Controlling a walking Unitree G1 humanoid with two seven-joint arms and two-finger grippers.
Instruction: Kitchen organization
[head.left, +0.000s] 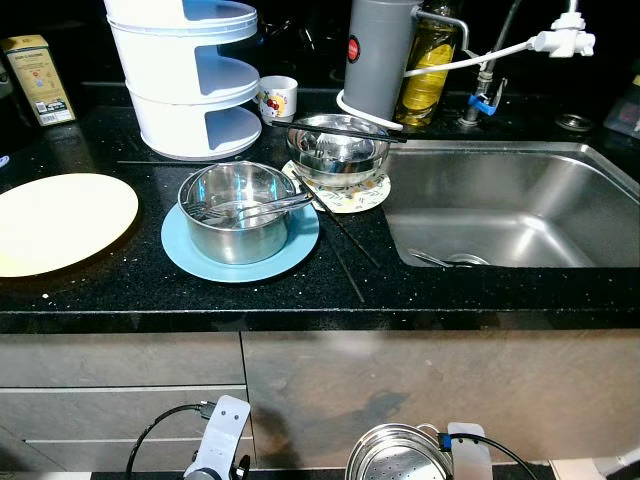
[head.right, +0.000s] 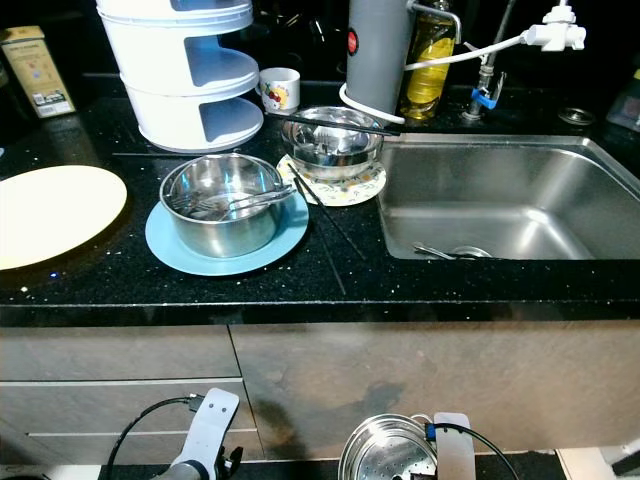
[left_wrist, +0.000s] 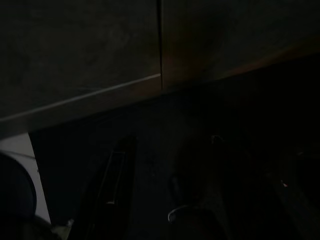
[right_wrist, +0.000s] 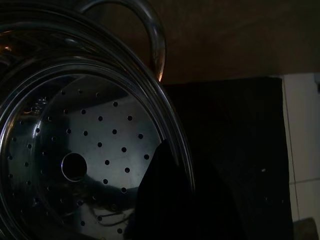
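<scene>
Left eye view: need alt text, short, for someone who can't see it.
A black kitchen counter seen from above: a steel pot holding utensils sits on a blue plate, beside a steel bowl with chopsticks across its rim, and a steel sink to the right. Low in front of the cabinets, the right gripper holds a perforated steamer insert.

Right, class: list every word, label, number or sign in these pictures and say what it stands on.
No text reads clearly.
Yellow box, counter's back left: printed label, too small to read.
Grey flask: round red badge, blurred.
Oil bottle: yellow label, unreadable.
White cup: a picture, no legible words.
</scene>
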